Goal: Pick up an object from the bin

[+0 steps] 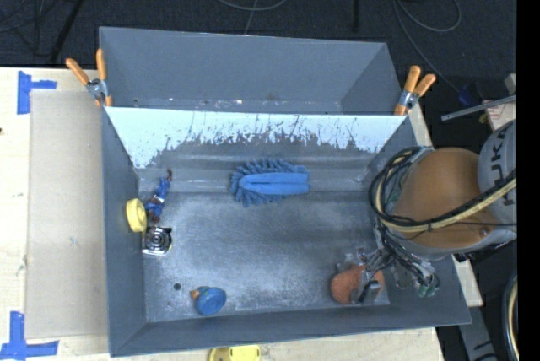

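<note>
My gripper is down in the bin's front right corner, under the arm's orange cover and cables. A brown-orange rounded lump lies on the bin floor right against the gripper's left side. Whether it is gripped I cannot tell, since the cables hide much of the gripper.
A blue bristly brush lies at the back middle. Near the left wall sit a yellow cap, a small blue piece and a shiny metal part. A blue round thing with an orange tip lies at the front left.
</note>
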Controlling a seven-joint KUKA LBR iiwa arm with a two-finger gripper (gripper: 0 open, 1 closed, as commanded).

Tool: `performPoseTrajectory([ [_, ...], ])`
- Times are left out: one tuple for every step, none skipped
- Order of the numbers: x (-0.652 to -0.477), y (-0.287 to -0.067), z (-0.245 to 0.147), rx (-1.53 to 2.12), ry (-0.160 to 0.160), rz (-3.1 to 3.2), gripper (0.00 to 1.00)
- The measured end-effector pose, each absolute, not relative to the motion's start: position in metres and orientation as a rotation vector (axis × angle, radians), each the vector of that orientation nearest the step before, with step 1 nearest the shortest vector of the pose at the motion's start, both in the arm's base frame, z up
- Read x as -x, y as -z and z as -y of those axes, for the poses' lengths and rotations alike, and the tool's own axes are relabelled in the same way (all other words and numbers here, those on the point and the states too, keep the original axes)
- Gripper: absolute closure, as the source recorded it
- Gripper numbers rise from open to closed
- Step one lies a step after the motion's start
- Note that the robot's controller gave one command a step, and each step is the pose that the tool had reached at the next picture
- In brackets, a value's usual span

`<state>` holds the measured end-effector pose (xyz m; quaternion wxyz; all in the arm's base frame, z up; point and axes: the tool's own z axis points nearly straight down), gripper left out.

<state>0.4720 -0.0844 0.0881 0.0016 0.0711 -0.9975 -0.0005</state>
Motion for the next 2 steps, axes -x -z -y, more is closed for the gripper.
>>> performPoseTrajectory([
  [-0.4727, -0.1008, 0.0841, -0.225, 0.001, 3.134, 1.0],
  [-0.4738, -0.1018, 0.0842, -0.226, -0.001, 3.136, 1.0],
])
